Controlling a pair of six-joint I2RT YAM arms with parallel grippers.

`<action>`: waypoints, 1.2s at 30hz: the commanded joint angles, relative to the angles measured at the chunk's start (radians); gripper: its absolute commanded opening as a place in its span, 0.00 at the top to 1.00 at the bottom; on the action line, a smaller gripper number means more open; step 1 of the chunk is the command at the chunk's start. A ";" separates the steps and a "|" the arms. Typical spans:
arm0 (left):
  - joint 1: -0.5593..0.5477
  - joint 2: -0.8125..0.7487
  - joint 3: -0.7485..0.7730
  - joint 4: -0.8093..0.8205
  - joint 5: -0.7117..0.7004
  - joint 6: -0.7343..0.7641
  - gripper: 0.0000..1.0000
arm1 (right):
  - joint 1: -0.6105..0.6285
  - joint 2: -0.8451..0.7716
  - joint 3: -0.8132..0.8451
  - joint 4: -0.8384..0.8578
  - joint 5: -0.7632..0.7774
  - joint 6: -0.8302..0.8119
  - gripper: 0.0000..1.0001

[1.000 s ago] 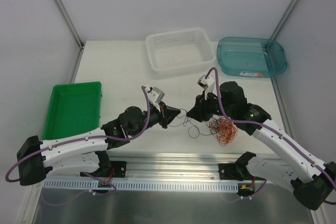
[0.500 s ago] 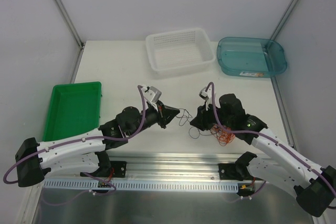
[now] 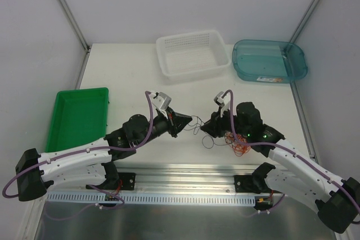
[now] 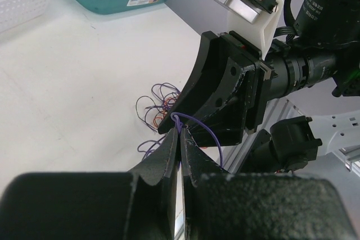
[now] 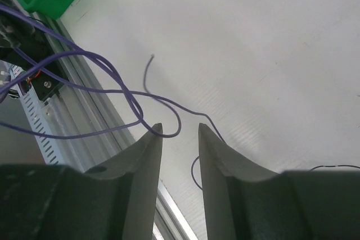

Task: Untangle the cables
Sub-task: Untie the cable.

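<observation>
The cables (image 3: 239,141) are a small orange and red tangle on the table, partly under my right arm, with thin dark strands (image 3: 198,123) trailing left. In the left wrist view loose purple and orange strands (image 4: 156,105) lie on the table. My left gripper (image 3: 183,122) is shut on one thin purple strand (image 4: 178,120), which loops out at its tips (image 4: 180,130). My right gripper (image 3: 207,129) faces it, a short way apart. In the right wrist view that gripper (image 5: 180,128) stands open, with a purple strand (image 5: 169,105) curling past its left fingertip and looping between the jaws.
A white mesh basket (image 3: 191,54) and a teal bin (image 3: 270,60) stand at the back of the table. A green tray (image 3: 79,117) lies at the left. An aluminium rail (image 3: 185,175) runs along the near edge.
My right gripper has come down, its jaws a little wider. The tangle now lies mostly under the right arm. The left gripper stays shut.
</observation>
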 commanded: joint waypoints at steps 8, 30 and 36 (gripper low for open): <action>0.000 -0.015 0.043 0.041 0.015 -0.028 1.00 | 0.005 -0.031 -0.005 0.105 -0.049 0.012 0.76; 0.000 0.071 0.106 -0.077 0.064 0.063 0.97 | 0.008 0.064 0.285 -0.349 -0.267 0.014 0.99; 0.000 0.029 0.110 -0.111 0.050 0.104 0.95 | 0.008 0.144 0.322 -0.418 -0.259 0.015 0.99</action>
